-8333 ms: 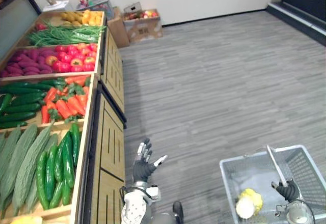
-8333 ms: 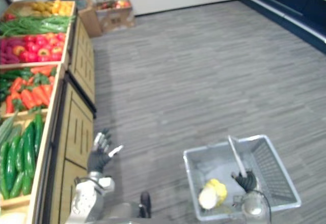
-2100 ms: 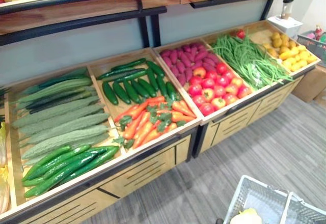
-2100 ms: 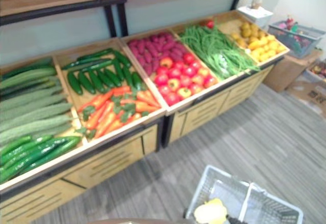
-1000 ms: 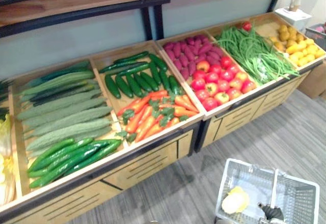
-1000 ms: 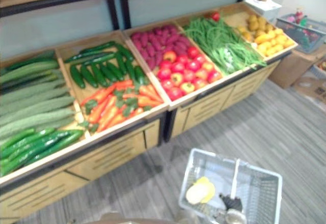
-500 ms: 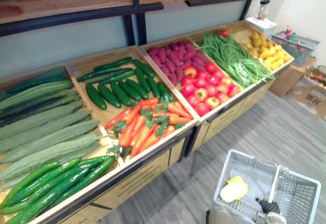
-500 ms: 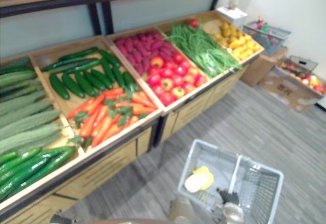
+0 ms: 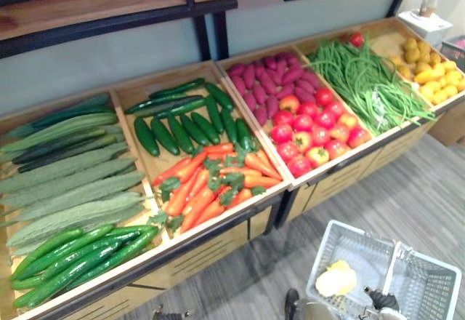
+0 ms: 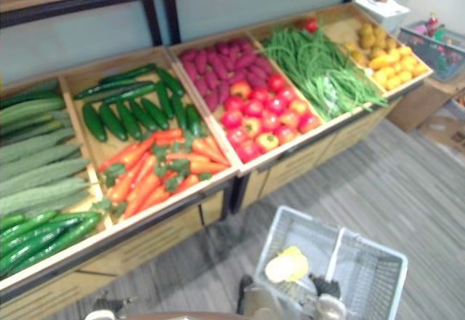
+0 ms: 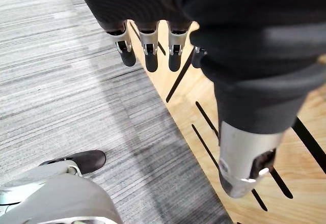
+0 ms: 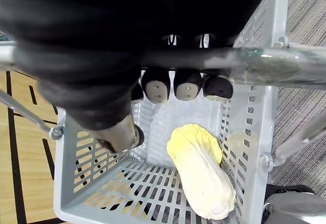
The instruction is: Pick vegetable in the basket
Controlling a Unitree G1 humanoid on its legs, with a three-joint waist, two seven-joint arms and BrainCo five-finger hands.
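One napa cabbage [image 12: 201,175] lies in the grey plastic basket [image 9: 425,291] at five o'clock in the head view, its handle [image 12: 265,68] clasped by the curled fingers of the right hand [image 12: 186,84]. Toward eleven o'clock, carrots [image 9: 207,185] and cucumbers [image 9: 178,127] fill the wooden stand [image 9: 211,251]. The left hand [image 11: 147,46] hangs slack, empty, beside the stand's front.

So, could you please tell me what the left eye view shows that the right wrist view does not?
The left eye view gives the wooden stand with cucumbers, carrots, tomatoes and beans, beyond the basket. The right wrist view gives the close detail: the right hand curled round the handle. Both share the grey basket with the cabbage lying in it.
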